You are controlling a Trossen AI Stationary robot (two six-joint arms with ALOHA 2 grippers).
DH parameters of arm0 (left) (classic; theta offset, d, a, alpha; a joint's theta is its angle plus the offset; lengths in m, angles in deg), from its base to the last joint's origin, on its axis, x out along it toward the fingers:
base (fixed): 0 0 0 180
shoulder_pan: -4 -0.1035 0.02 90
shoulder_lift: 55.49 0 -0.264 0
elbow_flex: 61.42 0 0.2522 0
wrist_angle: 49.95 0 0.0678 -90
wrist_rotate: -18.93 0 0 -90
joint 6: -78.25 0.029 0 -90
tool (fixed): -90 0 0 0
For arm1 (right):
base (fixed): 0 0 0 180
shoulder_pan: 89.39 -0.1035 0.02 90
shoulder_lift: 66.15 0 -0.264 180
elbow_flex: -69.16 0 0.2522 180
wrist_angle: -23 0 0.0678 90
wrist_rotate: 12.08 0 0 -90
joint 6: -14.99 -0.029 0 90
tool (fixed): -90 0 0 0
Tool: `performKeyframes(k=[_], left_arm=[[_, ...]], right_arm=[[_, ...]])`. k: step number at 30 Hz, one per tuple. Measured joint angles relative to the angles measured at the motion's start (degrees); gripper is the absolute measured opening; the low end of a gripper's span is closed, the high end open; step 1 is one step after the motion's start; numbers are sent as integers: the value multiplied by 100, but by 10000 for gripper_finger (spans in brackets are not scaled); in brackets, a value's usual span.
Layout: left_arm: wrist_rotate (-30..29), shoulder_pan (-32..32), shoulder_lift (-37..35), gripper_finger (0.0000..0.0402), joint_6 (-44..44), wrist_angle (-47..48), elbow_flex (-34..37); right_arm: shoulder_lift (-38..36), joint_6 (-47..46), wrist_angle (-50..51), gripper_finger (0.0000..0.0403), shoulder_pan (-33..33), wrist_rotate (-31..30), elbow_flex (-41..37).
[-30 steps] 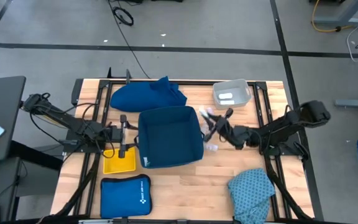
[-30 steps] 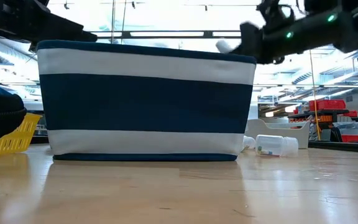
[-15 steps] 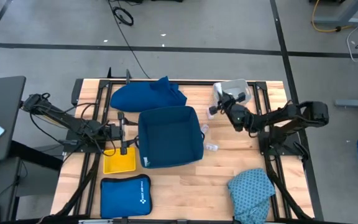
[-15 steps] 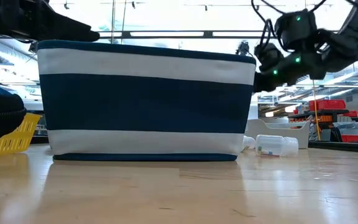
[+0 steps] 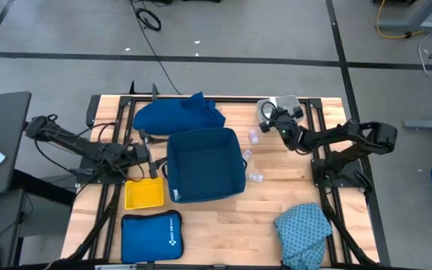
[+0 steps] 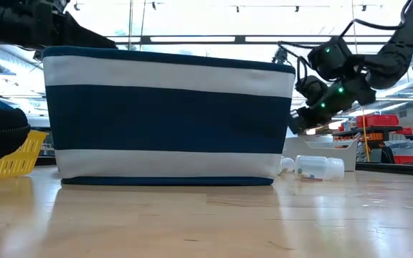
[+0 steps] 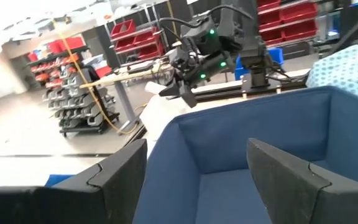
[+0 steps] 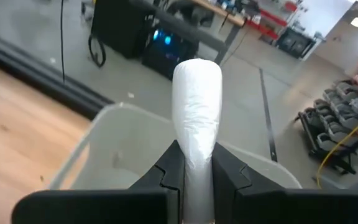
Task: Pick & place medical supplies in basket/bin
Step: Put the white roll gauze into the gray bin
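My right gripper is over the pale bin at the table's far right, shut on a white roll. The dark-blue basket stands mid-table on its flat base. Against its left wall my left gripper stands open and level, its fingers facing the basket's hollow and holding nothing. Small clear vials lie on the wood to the right of the basket. A dark-blue cloth lies beyond the basket, and a teal speckled cloth at the near right. My right gripper pinches the white roll's near end between its two fingers. The fingers lie along the roll, whose rounded free end sticks out past them. They come from the table's right, slanting a little down. The roll is lifted clear above the bin's hollow.
A yellow tray and a flat bright-blue zip pouch lie at the near left. Two more vials lie close by the basket's right wall. Bare wood runs in front of the basket.
My right gripper, shut on the white roll throughout, has swung from the basket's right rim toward the table's far right edge and sunk a little, ending over the pale bin. The roll has stayed in its fingers, clear of everything.
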Motion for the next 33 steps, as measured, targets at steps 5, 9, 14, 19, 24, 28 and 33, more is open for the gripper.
performKeyframes(k=[5, 9, 14, 19, 24, 28, 33], left_arm=[[5, -122, 84, 280, -124, 20, 0], [16, -213, 177, 280, -127, 23, 0], [53, -308, 222, 280, -125, 23, 0], [69, -307, 222, 280, -119, 23, 0], [70, -300, 222, 280, -121, 24, 0], [69, -300, 222, 280, -121, 25, 0], [70, -300, 222, 280, -146, 25, 0]], right_arm=[[0, -159, 404, 42, 195, 307, 0], [2, -469, 955, 42, 411, 702, 80], [4, -750, 1682, 42, 605, 1097, 246], [4, -851, 2177, 42, 702, 1449, 380], [4, -957, 2879, 42, 758, 1522, 576], [4, -974, 3230, 42, 763, 1767, 700], [2, -1068, 3384, 42, 761, 1865, 738]])
